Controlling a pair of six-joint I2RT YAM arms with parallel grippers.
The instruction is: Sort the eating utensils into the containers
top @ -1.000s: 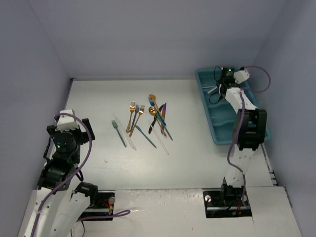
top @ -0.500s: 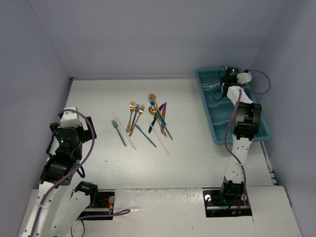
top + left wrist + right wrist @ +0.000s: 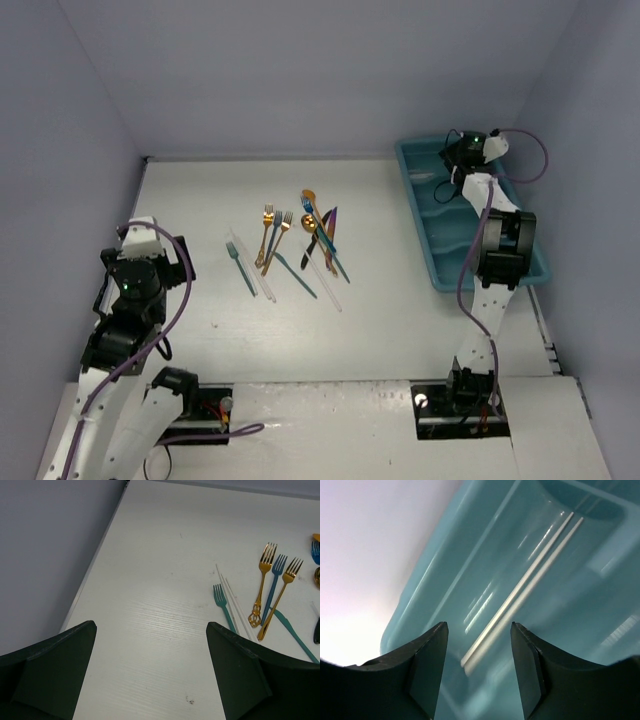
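Several eating utensils [image 3: 295, 245] lie bunched mid-table: gold, teal-blue, black and clear-white forks, spoons and knives. In the left wrist view a gold fork [image 3: 264, 582], a teal fork [image 3: 222, 605] and clear-white pieces [image 3: 235, 605] lie to the upper right. My left gripper [image 3: 150, 625] hovers open over bare table to their left, holding nothing. My right gripper [image 3: 479, 627] stands open over the far compartment of the teal-blue tray [image 3: 455, 250]. Two thin clear-white pieces [image 3: 530, 575] lie loose on the tray floor [image 3: 445, 565] between the jaws, touching neither.
The tray runs along the table's right side, close to the right wall. The back wall stands just behind its far end. In the top view my left arm [image 3: 130, 290] hangs near the table's left edge and the left wall.
My right gripper has opened and let the clear-white pieces drop into the tray's far compartment, its wrist turning over that end. The left arm shifted slightly and stayed open.
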